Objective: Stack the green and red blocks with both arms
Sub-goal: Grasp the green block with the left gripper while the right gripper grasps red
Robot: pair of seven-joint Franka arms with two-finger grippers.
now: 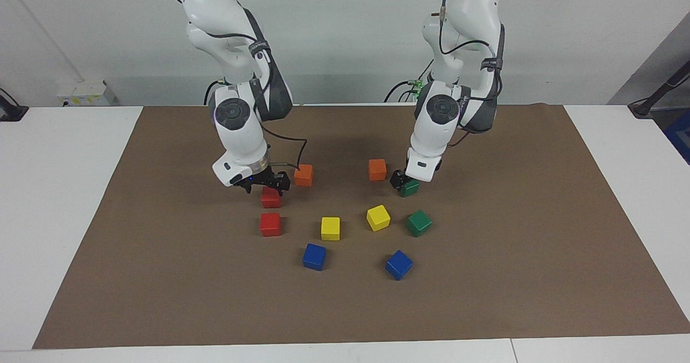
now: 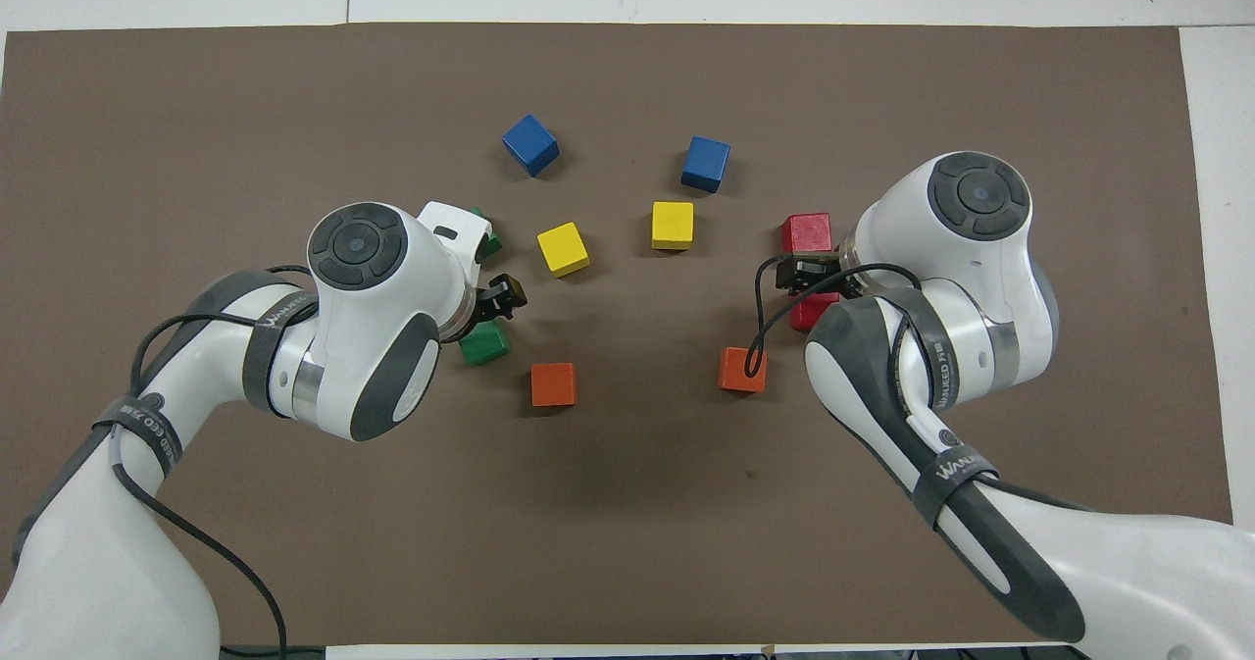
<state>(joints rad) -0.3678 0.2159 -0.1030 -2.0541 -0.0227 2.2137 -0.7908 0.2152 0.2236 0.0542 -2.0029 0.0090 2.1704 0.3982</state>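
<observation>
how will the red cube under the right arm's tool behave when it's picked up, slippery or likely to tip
The red cube looks rigid and probably light: small, solid, cube-shaped. Its glossy faces may be a little slippery in the right tool. With flat faces, it should sit stably and slide rather than roll.

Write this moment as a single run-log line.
left tool: down at nearer green block | right tool: above nearer red block | second green block, second red block: untouched | stacks: none
</observation>
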